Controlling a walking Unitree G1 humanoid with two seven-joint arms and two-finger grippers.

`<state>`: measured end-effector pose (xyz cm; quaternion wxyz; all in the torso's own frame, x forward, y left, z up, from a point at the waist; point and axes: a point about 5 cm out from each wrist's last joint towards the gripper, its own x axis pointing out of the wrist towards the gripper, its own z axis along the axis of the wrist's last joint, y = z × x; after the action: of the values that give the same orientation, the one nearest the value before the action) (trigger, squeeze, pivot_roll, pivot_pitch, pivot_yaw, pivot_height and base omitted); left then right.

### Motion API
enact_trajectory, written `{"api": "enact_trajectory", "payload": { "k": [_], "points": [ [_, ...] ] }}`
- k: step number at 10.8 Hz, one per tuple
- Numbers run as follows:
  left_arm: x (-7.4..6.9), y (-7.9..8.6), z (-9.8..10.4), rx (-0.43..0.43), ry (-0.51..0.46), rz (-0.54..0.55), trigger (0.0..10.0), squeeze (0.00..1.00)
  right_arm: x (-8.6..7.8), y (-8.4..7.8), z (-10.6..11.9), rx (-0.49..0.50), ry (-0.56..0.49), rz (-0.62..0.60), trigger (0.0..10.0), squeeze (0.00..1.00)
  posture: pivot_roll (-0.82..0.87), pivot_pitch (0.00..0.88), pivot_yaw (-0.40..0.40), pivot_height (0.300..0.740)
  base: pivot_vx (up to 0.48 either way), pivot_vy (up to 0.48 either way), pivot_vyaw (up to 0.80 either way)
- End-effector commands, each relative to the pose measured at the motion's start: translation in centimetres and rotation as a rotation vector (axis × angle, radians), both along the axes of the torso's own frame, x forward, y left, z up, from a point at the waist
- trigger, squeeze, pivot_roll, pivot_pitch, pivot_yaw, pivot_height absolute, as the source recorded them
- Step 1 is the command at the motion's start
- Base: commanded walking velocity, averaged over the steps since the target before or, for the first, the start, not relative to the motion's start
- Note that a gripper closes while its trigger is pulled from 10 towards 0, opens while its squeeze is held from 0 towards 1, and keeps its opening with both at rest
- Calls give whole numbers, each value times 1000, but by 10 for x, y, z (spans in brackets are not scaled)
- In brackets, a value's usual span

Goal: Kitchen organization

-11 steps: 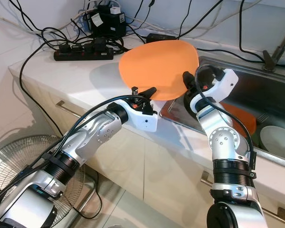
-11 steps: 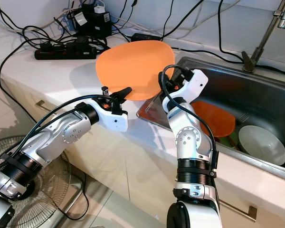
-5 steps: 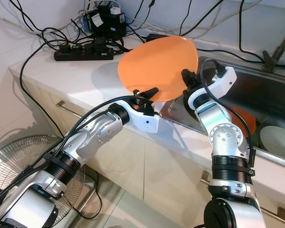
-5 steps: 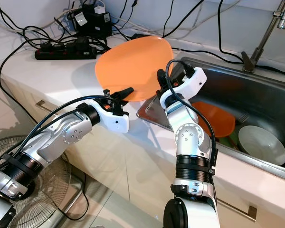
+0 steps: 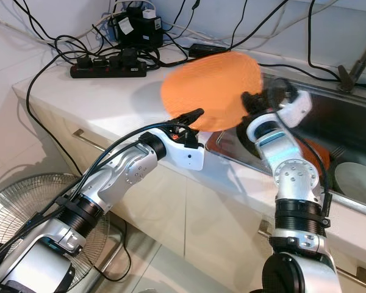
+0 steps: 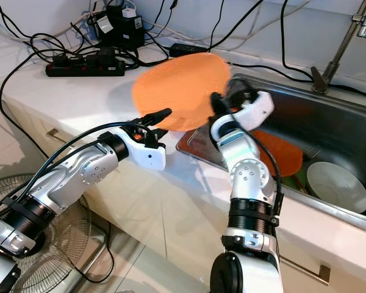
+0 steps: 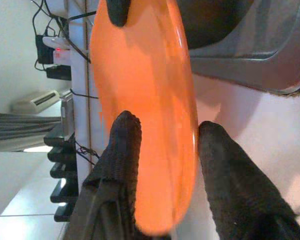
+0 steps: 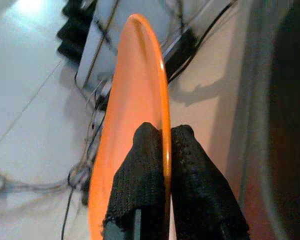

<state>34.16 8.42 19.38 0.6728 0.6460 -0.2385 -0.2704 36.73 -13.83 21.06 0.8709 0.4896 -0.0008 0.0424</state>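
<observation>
Orange plate (image 5: 212, 90) sits mid-frame, tilted above the counter (image 5: 104, 101) edge by the sink (image 6: 329, 116). Right gripper (image 8: 159, 150) pinches its rim tight; left gripper (image 7: 162, 150) straddles it w/ fingers apart, gap on both sides. Risk: plate blurred, one-sided pinch could slip, dropping it.

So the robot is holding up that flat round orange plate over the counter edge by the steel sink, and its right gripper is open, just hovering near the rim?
Not quite. The right gripper is shut on the rim of the flat round orange plate, as the right wrist view shows: its black fingers pinch the edge from both sides. The rest holds: the plate is up over the counter edge beside the steel sink.
</observation>
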Motion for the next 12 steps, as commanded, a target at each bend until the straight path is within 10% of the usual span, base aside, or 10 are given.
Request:
{"api": "enact_trajectory", "payload": {
  "k": [1, 4, 10, 11, 12],
  "points": [
    [1, 2, 7, -10, -24, 9, 10000, 0, 3, -13, 14, 47, -40, -76, 0, 0, 196, 11, 1, 740, 0, 0, 0],
    [-1, 2, 4, -83, 25, 29, 10000, 0, 6, -55, 19, 112, -53, -280, 0, 0, 200, 15, -3, 740, 0, 0, 0],
    [-8, -1, 2, -737, 419, 101, 10000, 0, -8, -115, 6, -150, 1, -655, 0, 0, 205, 25, -3, 740, 0, 0, 0],
    [-10, 0, -2, -865, 539, 108, 10000, 0, -10, -121, -1, -250, 40, -705, 3804, 0, 207, 28, -2, 740, 0, 0, 0],
    [-10, 2, -5, -985, 646, 134, 10000, 0, -10, -122, -3, -336, 43, -719, 10000, 0, 206, 30, 0, 740, 0, 0, 0]
  ]
}}
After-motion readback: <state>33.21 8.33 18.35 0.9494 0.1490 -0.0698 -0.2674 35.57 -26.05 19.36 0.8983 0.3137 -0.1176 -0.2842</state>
